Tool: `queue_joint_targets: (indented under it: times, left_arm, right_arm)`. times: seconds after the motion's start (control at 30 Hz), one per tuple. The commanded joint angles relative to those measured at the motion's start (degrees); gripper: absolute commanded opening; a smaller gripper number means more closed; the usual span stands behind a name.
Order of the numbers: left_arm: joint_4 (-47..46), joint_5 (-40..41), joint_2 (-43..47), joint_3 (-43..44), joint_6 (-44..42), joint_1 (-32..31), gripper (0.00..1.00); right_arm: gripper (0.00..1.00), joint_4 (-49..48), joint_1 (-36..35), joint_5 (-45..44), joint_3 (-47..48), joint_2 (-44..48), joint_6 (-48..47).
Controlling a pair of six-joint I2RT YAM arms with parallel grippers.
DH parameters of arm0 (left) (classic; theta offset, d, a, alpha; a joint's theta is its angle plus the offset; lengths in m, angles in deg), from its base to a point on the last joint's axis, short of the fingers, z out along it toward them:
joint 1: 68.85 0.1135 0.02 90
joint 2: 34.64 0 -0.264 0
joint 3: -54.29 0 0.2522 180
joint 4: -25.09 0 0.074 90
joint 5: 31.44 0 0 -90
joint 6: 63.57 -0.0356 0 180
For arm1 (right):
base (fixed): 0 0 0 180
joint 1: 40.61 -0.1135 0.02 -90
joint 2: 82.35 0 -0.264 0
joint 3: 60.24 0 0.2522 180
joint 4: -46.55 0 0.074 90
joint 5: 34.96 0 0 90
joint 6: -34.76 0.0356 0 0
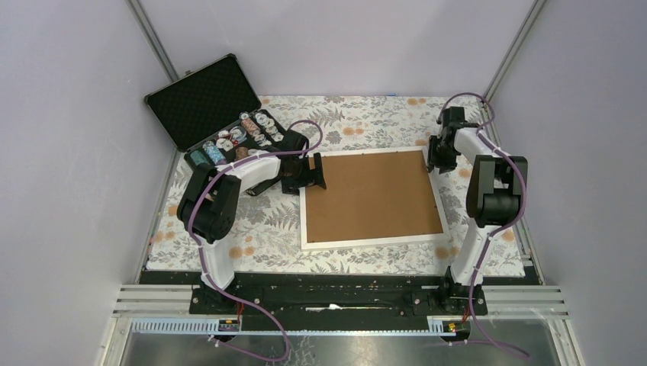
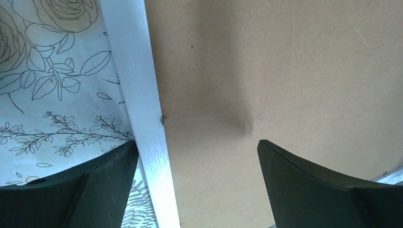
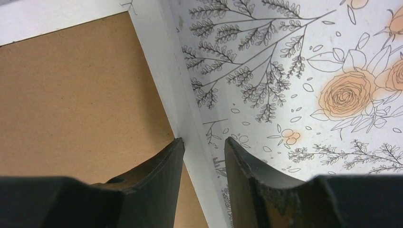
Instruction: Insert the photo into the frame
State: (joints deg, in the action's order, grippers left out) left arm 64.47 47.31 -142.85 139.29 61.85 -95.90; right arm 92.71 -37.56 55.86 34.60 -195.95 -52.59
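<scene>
The right end effector (image 3: 203, 142) is seen partly spread astride the right rail of the frame (image 3: 161, 61), near its far corner. The inner finger is set at the rail's inner edge, by the backing board (image 3: 71, 104), and a gap shows beside the outer finger, so no firm pinch is made out. The left end effector (image 2: 197, 142) is spread wide over the frame's left rail, one finger above the cloth and the other above the board. Nothing is gripped.

The frame is laid face down on the bench (image 1: 267, 248), its opening filled by the brown board. The photo is not seen in any view. It is judged to be hidden beneath the board, though this cannot be confirmed. The step in hand is judged to be the seating of the back, late in the task. For the next move, the board's fit at the corners should be checked, and both arms should be lifted straight up so that the frame is not dragged.

The bench is covered by a floral cloth (image 3: 309, 57). An open case of chips (image 1: 229, 130) is set at its far left corner. The cell is closed in by pale walls (image 1: 69, 152).
</scene>
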Motion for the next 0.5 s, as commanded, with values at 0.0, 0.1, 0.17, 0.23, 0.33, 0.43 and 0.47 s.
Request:
queue_joint_targets:
  times: [0.0,0.1,0.17,0.23,0.33,0.43,0.47]
  left_arm:
    - [-3.7,-4.66,-1.02,0.72,1.63,-1.25,0.99]
    - [-3.69,-4.8,-0.96,0.71,1.67,-1.25,0.99]
    - [-3.59,-4.75,-0.96,0.72,1.72,-1.25,0.99]
    - [-3.66,-4.75,-0.96,0.66,1.68,-1.25,0.99]
    - [-3.66,-4.84,-0.96,0.66,1.58,-1.25,0.99]
    - [-3.68,-4.85,-1.05,0.66,1.63,-1.25,0.99]
    - [-3.7,-4.89,-1.02,0.65,1.65,-1.25,0.99]
  right_arm:
    - [0.47,0.75,-5.75,4.75,-2.95,-8.95,3.8]
    - [0.46,3.28,-6.71,3.17,-0.24,-10.6,3.2]
    - [0.46,5.39,-7.61,1.88,1.9,-11.88,2.25]
    - [0.46,7.03,-8.44,0.78,3.66,-13.04,1.24]
    - [0.47,8.79,-9.39,0.16,5.73,-14.55,0.12]
    - [0.47,10.63,-10.5,-1.13,7.8,-15.9,-0.82]
    - [0.47,11.23,-10.86,-1.97,8.67,-16.37,-1.07]
